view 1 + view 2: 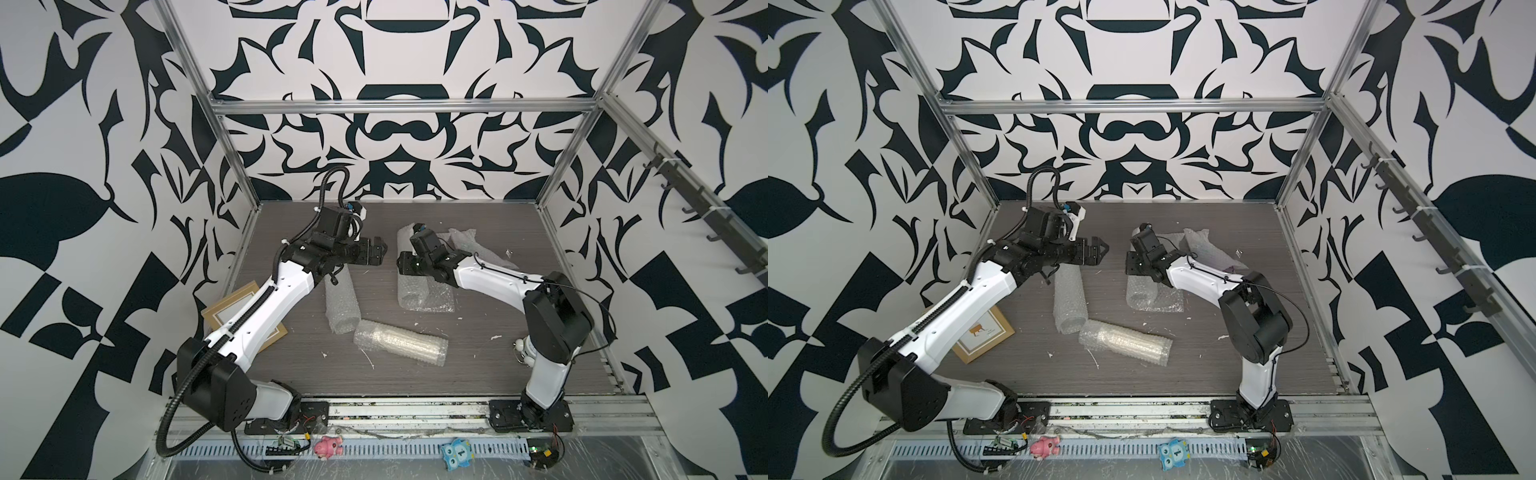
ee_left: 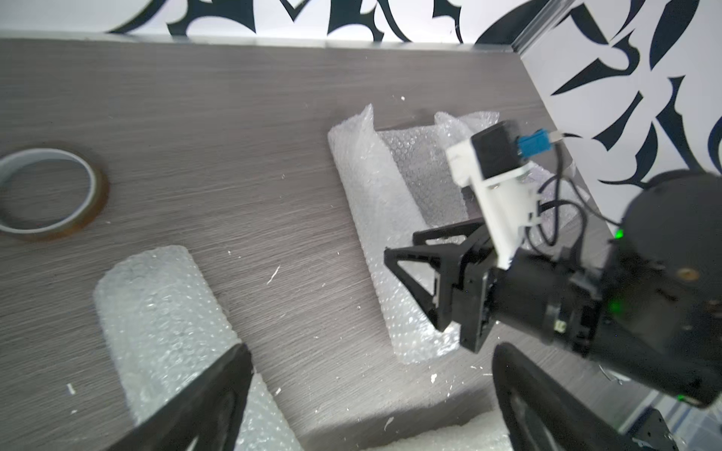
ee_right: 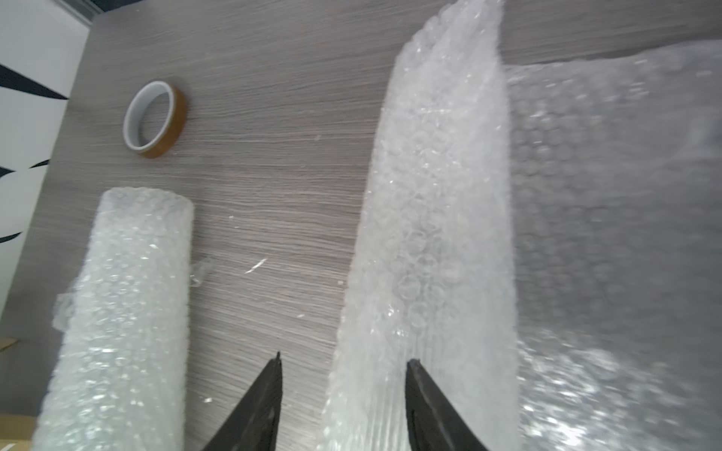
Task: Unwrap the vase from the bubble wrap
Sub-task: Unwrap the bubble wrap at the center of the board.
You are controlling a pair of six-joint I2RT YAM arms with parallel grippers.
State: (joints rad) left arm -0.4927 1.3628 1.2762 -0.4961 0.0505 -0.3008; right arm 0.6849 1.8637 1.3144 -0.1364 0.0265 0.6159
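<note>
While the left gripper point(image 1: 380, 249) is hanging above the table point(image 1: 478, 353) with its jaws spread wide and nothing between them, near the far end of a rolled tube of bubble wrap point(image 1: 341, 303), the right gripper point(image 2: 401, 244) is reaching over a partly unrolled bubble wrap point(image 1: 419, 297) on the right half of the table. In the right wrist view its two dark fingers point(image 3: 265, 402) are standing apart one over the table and the other over the rolled part point(image 3: 429, 195), and a strip of table is showing between one finger and the roll, so the claw is over the edge of the wrap rather than clamping it. The loose flat part point(image 3: 605, 214) of that sheet is lying on the table beside the roll. A crumpled sheet point(image 1: 461, 239) is sitting just behind it, toward the back wall. Nearer the front, a third bundle point(image 1: 401, 340) is lying crosswise, just beside the near end of the rolled tube; something pale and ribbed is showing through its wrap, though I cannot tell whether that is the vase. A tape ring point(image 3: 154, 117) is lying flat beyond the tube, and a picture frame point(image 1: 984, 332) is lying partly under the left arm.
</note>
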